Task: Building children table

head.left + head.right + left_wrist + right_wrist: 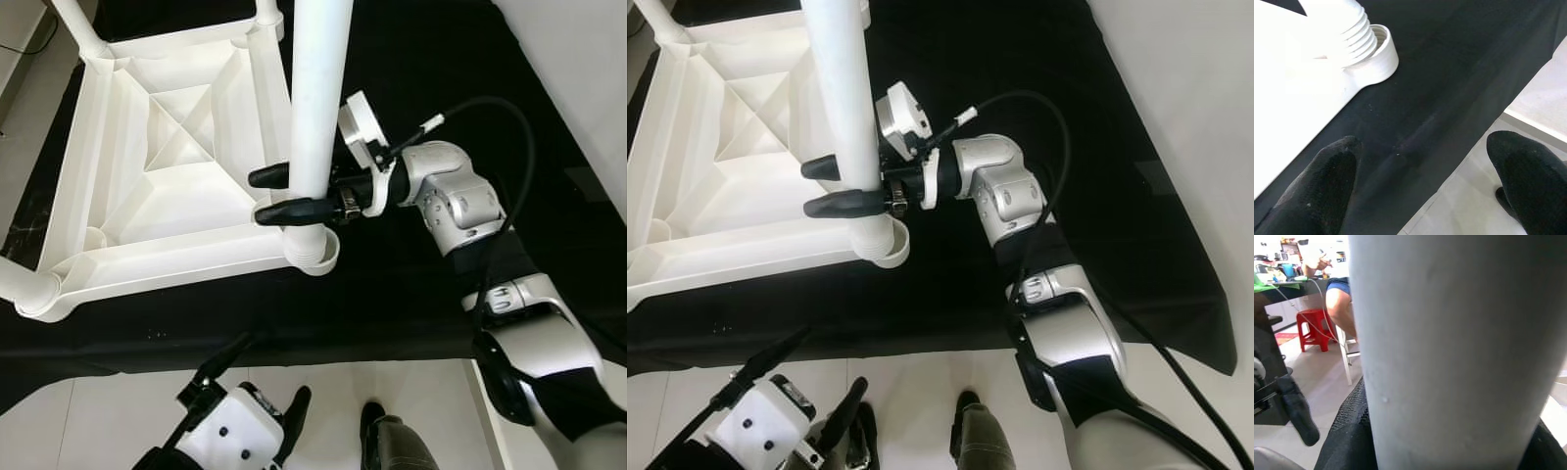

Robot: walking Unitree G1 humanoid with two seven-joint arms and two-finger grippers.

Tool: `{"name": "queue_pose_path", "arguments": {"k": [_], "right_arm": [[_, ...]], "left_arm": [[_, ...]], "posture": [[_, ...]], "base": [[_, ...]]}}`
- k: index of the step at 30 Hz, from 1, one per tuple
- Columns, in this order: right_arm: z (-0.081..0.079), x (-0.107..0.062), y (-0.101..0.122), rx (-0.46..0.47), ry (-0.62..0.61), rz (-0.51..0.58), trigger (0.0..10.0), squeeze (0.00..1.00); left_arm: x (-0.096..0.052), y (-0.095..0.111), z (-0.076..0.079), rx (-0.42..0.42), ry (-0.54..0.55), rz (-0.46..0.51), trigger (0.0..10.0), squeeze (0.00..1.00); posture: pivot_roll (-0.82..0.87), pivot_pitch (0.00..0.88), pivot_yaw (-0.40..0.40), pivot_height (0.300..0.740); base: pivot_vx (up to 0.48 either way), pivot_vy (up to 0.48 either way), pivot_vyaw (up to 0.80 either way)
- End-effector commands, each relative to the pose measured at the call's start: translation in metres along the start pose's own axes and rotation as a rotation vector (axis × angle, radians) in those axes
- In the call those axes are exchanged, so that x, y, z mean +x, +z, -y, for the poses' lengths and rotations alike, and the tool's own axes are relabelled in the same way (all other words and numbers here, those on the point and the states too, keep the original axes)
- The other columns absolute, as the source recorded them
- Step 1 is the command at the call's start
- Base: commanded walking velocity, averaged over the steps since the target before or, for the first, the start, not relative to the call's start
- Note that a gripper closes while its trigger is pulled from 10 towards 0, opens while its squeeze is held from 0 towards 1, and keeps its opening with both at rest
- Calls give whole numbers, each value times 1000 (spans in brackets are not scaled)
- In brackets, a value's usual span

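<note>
A white plastic children's tabletop lies upside down on a black cloth. A white table leg stands upright in the near right corner socket. My right gripper is shut on that leg just above the socket, one black finger on each side. In the right wrist view the leg stands right against the camera. Two other legs stand at the far corners. My left gripper hangs open low by the cloth's near edge, and its wrist view looks toward the threaded socket.
The black cloth covers a low surface and ends at its near edge over pale floor tiles. A person sits on a stool in the background of the right wrist view, beside a red stool. A white wall panel runs along the right.
</note>
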State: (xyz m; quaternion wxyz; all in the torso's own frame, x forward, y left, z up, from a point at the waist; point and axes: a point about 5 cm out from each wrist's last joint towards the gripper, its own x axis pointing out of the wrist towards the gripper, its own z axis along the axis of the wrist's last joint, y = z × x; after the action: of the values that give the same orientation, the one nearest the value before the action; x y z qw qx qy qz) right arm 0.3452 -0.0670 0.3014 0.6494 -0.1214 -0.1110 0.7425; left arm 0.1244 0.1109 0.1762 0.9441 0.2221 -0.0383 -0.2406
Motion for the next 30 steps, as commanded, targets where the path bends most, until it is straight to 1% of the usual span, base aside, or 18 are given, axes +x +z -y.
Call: {"name": "queue_pose_path", "arguments": {"k": [1, 8, 14, 18, 24, 26, 30], "right_arm": [[-1, 4, -9, 22, -3, -41, 10000, 0], [-2, -2, -8, 20, 13, -54, 10000, 0], [-4, -8, -4, 16, 55, -54, 10000, 0], [-4, -9, -3, 12, 60, -58, 10000, 0], [-8, -9, -6, -8, 111, -109, 10000, 0], [-8, -9, -6, -8, 111, -109, 10000, 0], [-19, -2, -9, -44, 219, -185, 10000, 0]], "left_arm": [[-4, -1, 2, 6, -14, -27, 10000, 0], [-5, -1, 2, 5, -12, -28, 10000, 0], [-6, -1, 2, 5, -12, -31, 10000, 0], [-6, -1, 1, 6, -12, -31, 10000, 0], [-5, -1, 1, 7, -13, -32, 10000, 0], [-5, -1, 1, 7, -13, -32, 10000, 0], [-5, -2, 2, 6, -14, -32, 10000, 0]], "posture": [[87, 392, 39, 740], [86, 394, 36, 740], [83, 391, 39, 740], [82, 390, 41, 740], [83, 386, 43, 740], [83, 386, 43, 740], [80, 377, 44, 740]], "base": [[0, 0, 0], [0, 0, 0], [0, 0, 0], [0, 0, 0], [0, 0, 0], [0, 0, 0], [0, 0, 0]]}}
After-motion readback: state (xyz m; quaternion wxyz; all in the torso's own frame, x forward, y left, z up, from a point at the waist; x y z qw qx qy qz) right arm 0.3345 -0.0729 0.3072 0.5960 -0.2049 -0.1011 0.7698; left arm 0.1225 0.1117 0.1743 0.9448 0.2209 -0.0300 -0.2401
